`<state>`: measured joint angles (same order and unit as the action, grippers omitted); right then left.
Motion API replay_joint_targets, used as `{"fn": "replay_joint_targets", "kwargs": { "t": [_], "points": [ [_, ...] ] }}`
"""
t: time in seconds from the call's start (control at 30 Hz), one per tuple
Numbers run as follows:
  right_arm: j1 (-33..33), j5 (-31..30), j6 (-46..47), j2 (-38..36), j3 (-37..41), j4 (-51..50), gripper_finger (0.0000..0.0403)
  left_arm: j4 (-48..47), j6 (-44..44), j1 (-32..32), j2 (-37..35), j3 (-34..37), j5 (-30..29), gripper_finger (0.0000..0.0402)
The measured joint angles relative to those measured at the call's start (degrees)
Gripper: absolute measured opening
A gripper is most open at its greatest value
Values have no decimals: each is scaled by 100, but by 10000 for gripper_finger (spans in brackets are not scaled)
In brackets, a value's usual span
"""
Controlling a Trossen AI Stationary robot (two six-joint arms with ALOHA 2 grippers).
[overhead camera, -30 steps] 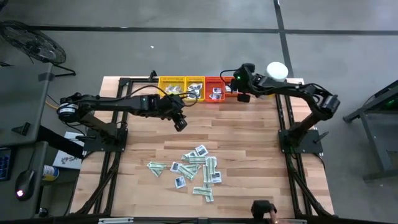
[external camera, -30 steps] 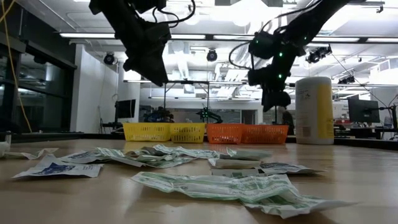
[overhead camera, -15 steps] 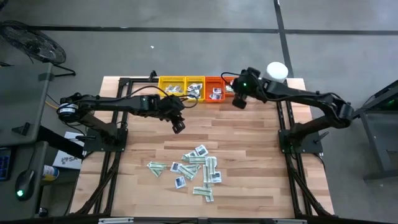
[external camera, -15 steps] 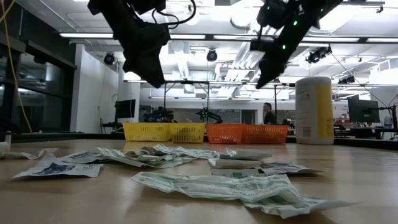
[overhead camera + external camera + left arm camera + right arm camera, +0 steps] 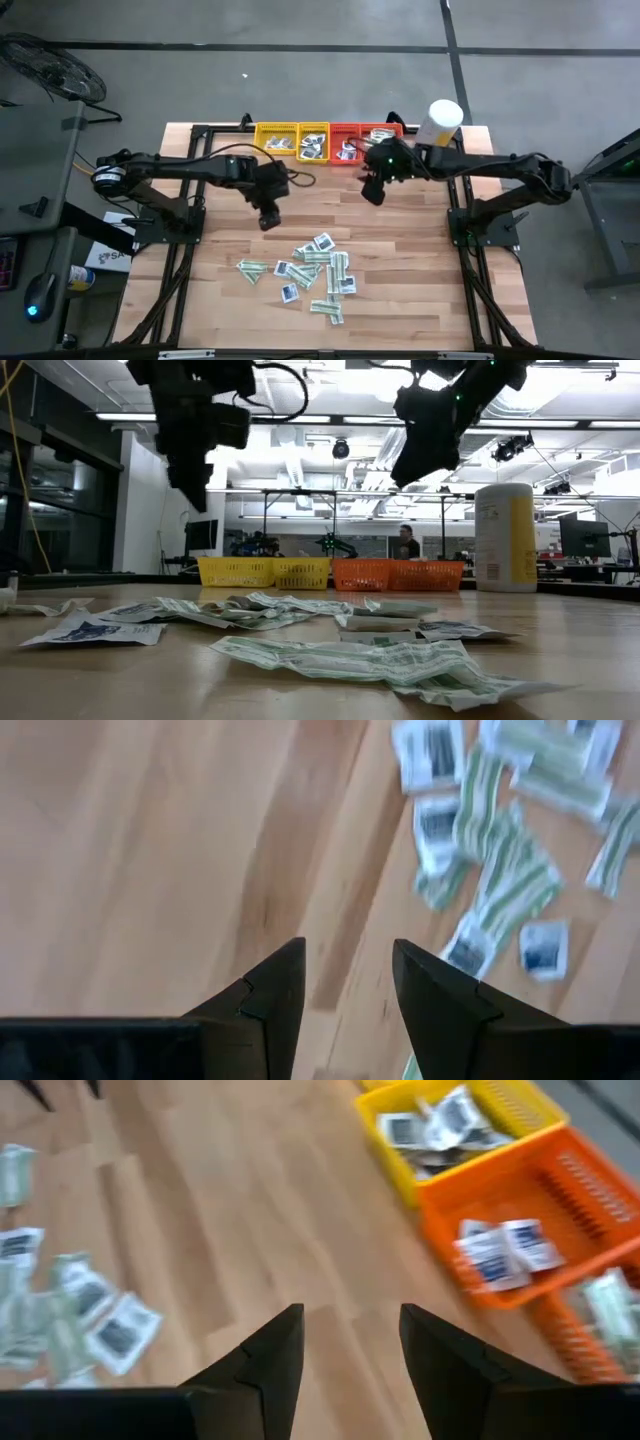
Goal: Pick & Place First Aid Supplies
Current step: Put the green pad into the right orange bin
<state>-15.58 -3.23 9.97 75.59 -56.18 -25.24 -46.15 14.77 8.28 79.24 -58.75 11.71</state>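
Note:
The first aid supplies lie as a loose pile of flat packets (image 5: 315,270) on the wooden table, near its middle front; they also show in the low view (image 5: 300,625). More packets lie in the trays at the far edge. My left gripper (image 5: 267,218) hangs open above bare wood, to the far left of the pile, with the packets (image 5: 500,850) ahead of its fingers. My right gripper (image 5: 371,190) hangs open above the table, to the near side of the red trays, with nothing between its fingers (image 5: 350,1325).
Two yellow trays (image 5: 297,138) and two red trays (image 5: 362,140) stand in a row along the far edge; both kinds show in the right wrist view (image 5: 530,1230). A tall white-and-yellow canister (image 5: 443,120) stands at the far right. Bare wood lies between trays and pile.
My right gripper has left the red trays and swung toward the table's near and left side, rising and rolling about its own line. My left gripper has shifted a little toward the left and near edge and tipped more steeply downward. The packets have stayed where they were.

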Motion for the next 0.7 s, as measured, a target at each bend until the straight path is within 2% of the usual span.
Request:
{"fn": "replay_joint_targets", "kwargs": {
  "t": [0.1,0.2,0.47,0.7],
  "points": [
    [296,-87,291,2,0,-6,161,-120,144,-209,-208,329,-67,151],
    [583,-342,585,2,0,-21,161,55,664,-457,-545,750,-115,151],
    [1127,-1102,1151,2,0,-20,161,13,2673,-1413,-1492,1665,-629,151],
    [1389,-1449,1805,4,0,-19,161,408,4420,-2424,-1628,2176,-674,151]
  ]
}}
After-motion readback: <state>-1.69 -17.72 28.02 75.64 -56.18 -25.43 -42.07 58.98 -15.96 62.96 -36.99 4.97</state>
